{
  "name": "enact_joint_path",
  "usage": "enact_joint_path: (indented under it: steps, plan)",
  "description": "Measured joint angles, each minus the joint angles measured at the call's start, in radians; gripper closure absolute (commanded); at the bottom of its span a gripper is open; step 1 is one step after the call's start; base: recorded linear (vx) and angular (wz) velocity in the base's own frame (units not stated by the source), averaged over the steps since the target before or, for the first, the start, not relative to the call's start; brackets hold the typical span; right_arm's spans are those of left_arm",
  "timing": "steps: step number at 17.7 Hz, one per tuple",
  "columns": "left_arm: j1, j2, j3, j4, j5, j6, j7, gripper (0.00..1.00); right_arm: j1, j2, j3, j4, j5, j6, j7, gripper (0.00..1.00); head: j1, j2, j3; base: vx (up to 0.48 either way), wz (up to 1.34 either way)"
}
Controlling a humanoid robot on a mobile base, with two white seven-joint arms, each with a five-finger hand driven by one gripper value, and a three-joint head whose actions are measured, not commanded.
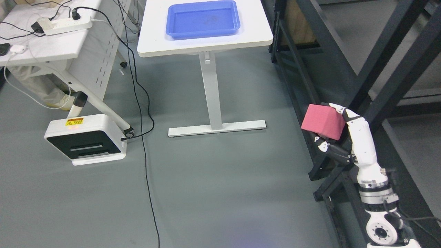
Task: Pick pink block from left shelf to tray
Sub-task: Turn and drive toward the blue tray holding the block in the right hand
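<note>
Pink block (323,121): held clear of the floor beside the dark shelf frame (348,62), well apart from the blue tray (237,19) on the white table (151,44). Matte, likely light foam; best pinched across opposite flat faces. Clasped by right hand (339,137), fingers (341,111) over top, thumb beneath, forearm rising from lower right.

A single head view looks steeply down from the robot's own height onto the grey floor (224,193). It faces forward toward a white table (206,43) at the top centre, which sits far off, its blue tray (174,29) just below the upper edge. A dark shelf frame (344,51) runs down the right side, nearest the camera.
</note>
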Motion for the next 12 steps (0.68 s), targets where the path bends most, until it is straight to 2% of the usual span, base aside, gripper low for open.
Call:
enact_joint_path:
  steps: [12]
  plan:
    - [0.000, 0.000, 0.000, 0.000, 0.000, 0.000, 0.000, 0.00, 0.000, 0.000, 0.000, 0.000, 0.000, -0.006, 0.000, 0.96, 0.0000, 0.000, 0.000, 0.045, 0.22]
